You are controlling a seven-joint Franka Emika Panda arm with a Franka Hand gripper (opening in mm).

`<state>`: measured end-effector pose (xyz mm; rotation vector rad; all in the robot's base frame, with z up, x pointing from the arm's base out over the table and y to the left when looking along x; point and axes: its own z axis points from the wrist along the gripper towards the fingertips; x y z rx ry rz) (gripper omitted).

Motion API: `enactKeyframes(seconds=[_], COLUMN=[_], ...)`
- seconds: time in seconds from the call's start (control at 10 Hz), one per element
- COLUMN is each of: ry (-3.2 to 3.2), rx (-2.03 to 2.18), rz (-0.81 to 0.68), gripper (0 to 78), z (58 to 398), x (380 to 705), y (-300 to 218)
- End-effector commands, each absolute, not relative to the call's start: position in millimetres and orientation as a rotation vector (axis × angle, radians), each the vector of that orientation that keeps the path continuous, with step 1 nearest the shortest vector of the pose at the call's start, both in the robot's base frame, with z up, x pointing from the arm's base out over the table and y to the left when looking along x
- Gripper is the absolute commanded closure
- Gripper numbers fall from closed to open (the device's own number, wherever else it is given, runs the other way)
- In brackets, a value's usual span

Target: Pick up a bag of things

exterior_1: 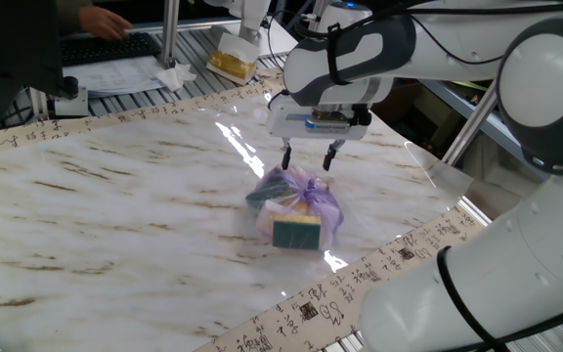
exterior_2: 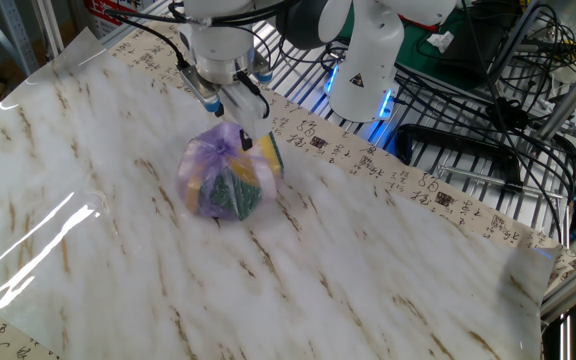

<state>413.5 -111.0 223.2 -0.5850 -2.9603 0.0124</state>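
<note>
The bag of things (exterior_1: 296,210) is a small purple-tinted plastic bag, knotted on top, with green-and-yellow sponge blocks showing through. It rests on the marble-patterned table (exterior_1: 115,205), a little right of the middle. My gripper (exterior_1: 307,160) hangs just above the knot with its fingers spread apart, holding nothing. In the other fixed view the bag (exterior_2: 223,180) sits near the table's far edge and the gripper (exterior_2: 236,110) stands open right over its knot, close to it but not closed on it.
A yellowish block in clear wrap (exterior_1: 233,61) lies beyond the table's far edge. A keyboard (exterior_1: 106,46) and a person's hand (exterior_1: 106,18) are at the back left. The arm's base (exterior_2: 366,60) and black cables (exterior_2: 468,130) stand beside the table.
</note>
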Motion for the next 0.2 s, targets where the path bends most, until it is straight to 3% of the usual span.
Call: enactKeyframes(seconds=[0.1,0.2], ry=[-3.014,-3.013], rx=[-0.402,-0.407], rz=[0.072,0.074], gripper=[0.3,0.3], z=[223.5,223.7], x=[437.0,437.5], y=[-116.4,-116.8])
